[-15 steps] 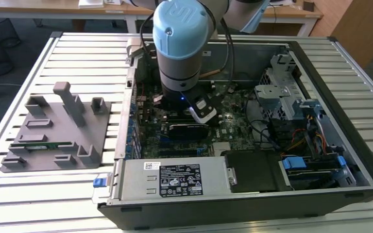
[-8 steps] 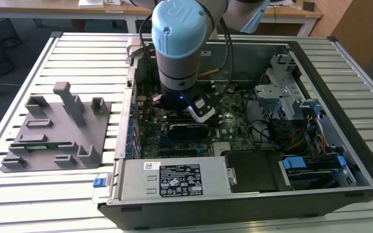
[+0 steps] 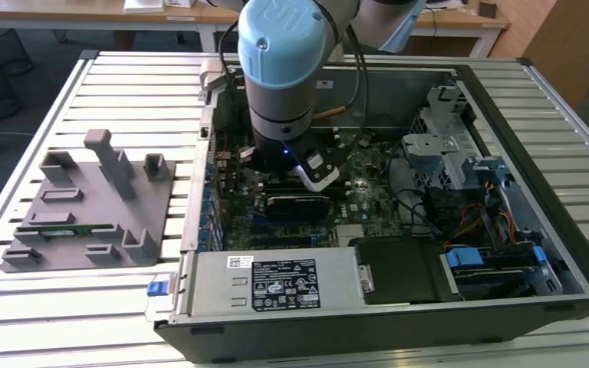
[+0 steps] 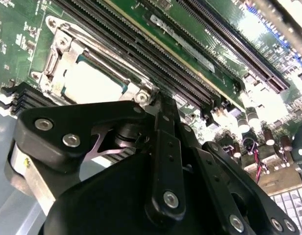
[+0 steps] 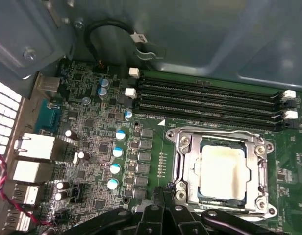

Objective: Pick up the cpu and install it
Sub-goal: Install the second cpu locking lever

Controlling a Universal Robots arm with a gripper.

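I have the hand (image 5: pixel 165 196) clenched and empty, low inside the open computer case (image 3: pixel 540 100) on the worktop; the cpu (image 5: pixel 222 172) lies square in its metal socket frame (image 5: pixel 183 147), just beside the fingertips.

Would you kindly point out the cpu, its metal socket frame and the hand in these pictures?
cpu (image 5: pixel 222 172): first wrist view, middle of its silvery top.
socket frame (image 5: pixel 183 169): first wrist view, its side bar.
hand (image 5: pixel 166 192): first wrist view, at the fingertips.
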